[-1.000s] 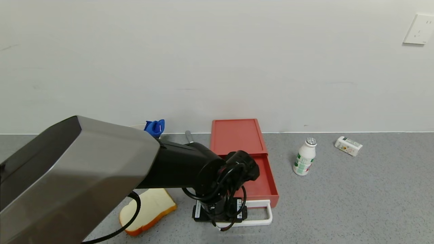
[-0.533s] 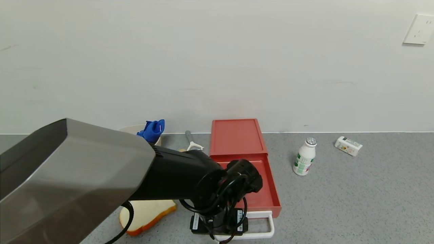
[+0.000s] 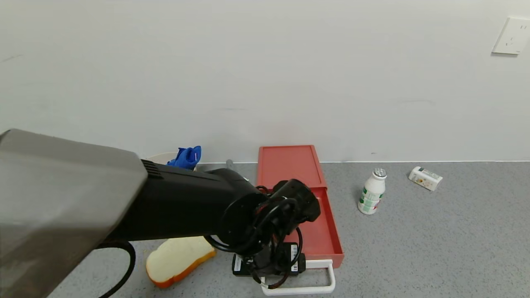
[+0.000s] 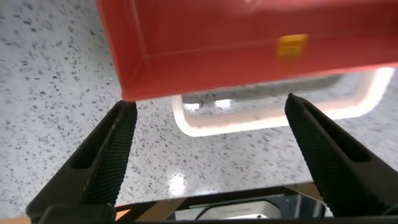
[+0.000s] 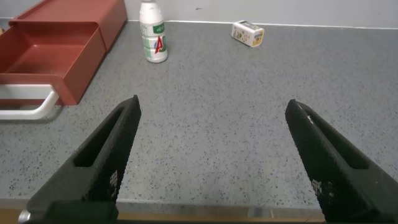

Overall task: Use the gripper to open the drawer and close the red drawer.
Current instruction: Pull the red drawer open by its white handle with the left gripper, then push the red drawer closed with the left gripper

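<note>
Left gripper [image 4: 208, 149] hovers with fingers spread wide, straddling the white handle [image 4: 273, 118] without clamping it. At 12 o'clock from it the drawer [image 3: 319, 231] stands pulled out of its box [image 3: 290, 165]. To close it squarely, press the front straight toward 12, keeping clear of the bread [image 3: 178, 258] at 9. Right gripper [image 5: 211, 162], likewise spread, idles off at 3.

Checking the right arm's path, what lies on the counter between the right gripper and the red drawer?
Nothing: the right wrist view shows bare grey counter between the open right gripper and the drawer. The white bottle stands beyond, beside the drawer's box.
</note>
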